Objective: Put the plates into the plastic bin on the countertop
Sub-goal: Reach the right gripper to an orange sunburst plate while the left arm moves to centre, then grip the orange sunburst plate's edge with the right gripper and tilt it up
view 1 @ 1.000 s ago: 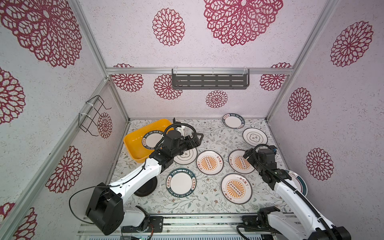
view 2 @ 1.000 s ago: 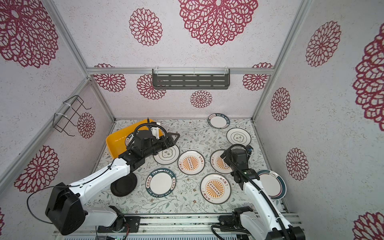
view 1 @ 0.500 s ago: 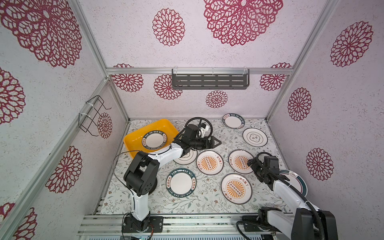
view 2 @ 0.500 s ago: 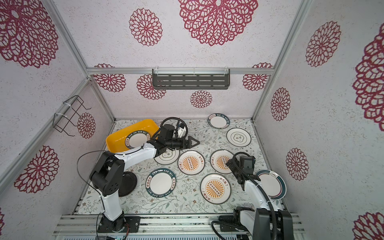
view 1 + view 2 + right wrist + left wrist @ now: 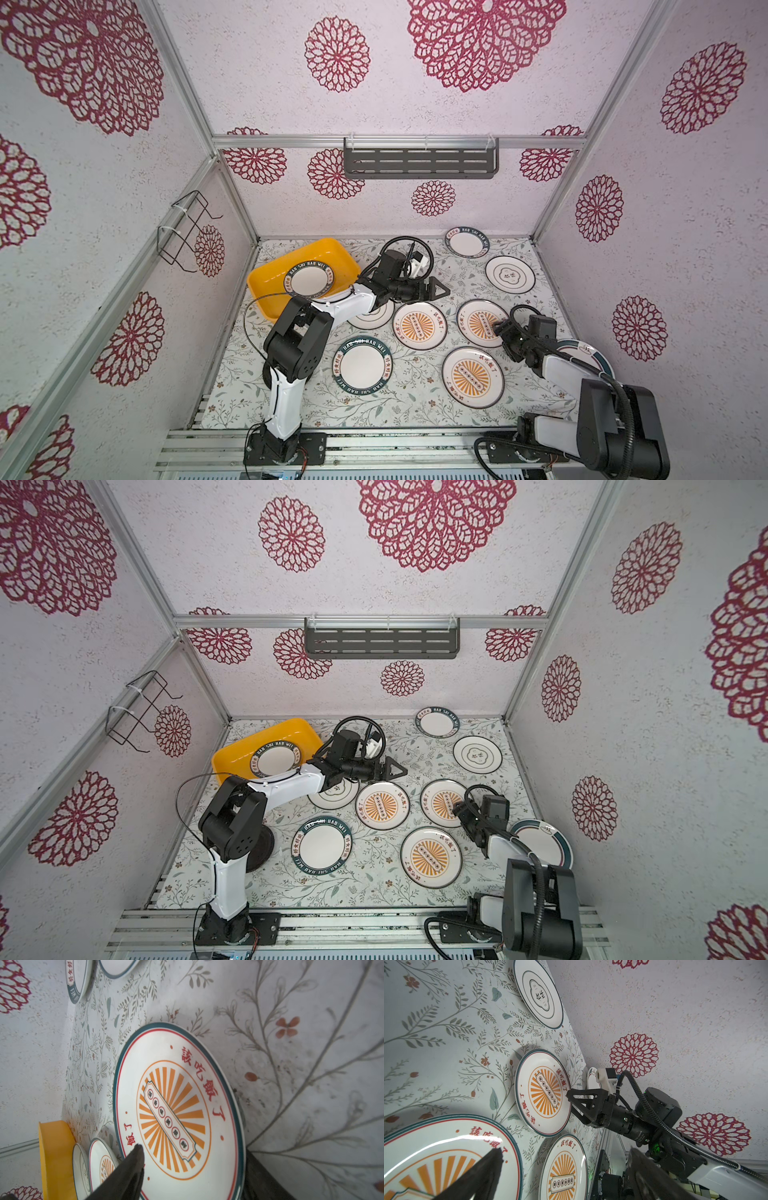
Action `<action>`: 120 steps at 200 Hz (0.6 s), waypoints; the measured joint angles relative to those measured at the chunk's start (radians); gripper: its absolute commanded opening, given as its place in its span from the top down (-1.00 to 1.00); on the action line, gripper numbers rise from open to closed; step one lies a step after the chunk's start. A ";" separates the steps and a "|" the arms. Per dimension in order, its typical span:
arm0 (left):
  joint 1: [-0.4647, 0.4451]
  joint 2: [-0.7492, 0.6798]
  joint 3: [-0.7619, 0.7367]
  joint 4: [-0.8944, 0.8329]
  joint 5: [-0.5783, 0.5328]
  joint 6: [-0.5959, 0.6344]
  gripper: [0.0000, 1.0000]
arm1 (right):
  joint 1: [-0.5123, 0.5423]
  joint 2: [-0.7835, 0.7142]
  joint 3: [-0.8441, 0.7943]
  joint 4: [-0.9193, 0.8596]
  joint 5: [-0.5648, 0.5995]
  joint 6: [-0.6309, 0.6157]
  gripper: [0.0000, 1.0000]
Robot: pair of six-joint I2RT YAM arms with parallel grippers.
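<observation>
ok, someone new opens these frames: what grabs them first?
The yellow plastic bin at the counter's back left stands out, with one teal-rimmed plate in it. Next come the three orange sunburst plates in the middle, and the right gripper straddling the rim of one sunburst plate, jaws apart. The left gripper hangs open just right of the bin.

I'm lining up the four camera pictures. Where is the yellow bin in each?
Both top views: the yellow bin sits at the back left of the counter.
Left wrist view: not in it.
Right wrist view: only one yellow side shows.
Shared landmark: the sunburst plate at the right hand, in all four.
</observation>
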 measured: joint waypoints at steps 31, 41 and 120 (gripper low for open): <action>0.000 0.000 0.001 -0.013 -0.001 0.003 -0.94 | -0.005 0.046 -0.013 0.088 -0.024 0.017 -0.18; 0.000 0.000 0.001 -0.020 -0.002 0.003 -0.94 | -0.007 0.055 -0.022 0.119 -0.029 0.027 -0.12; 0.000 0.000 0.003 -0.057 -0.024 0.007 -0.94 | -0.011 0.095 -0.074 0.225 -0.032 0.071 0.66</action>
